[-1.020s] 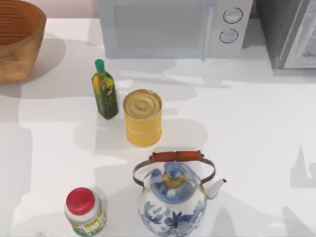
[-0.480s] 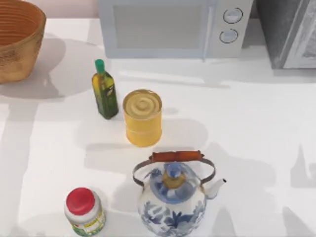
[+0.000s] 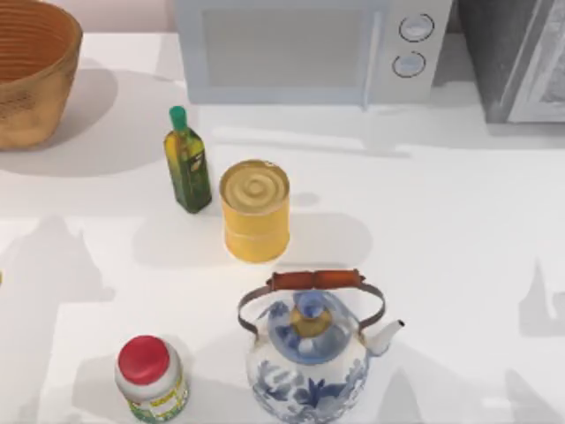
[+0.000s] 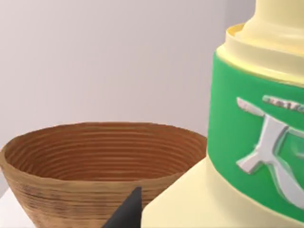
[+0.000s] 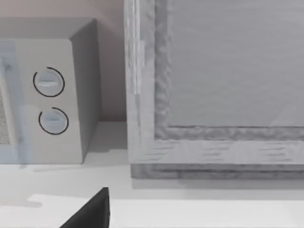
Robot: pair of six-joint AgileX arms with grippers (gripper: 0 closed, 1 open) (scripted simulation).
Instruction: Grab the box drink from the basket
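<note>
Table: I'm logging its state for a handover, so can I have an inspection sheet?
Surface: white table, patchy shadows.
Job's things: basket at the far left corner; drink close to the left wrist camera, with the basket behind it.
Clutter: oil bottle, can, teapot, jar.
Grippers: left gripper beside the drink; right gripper faces the grey cabinet.
Cables: nothing seen.
Surroundings: microwave, grey cabinet.
</note>
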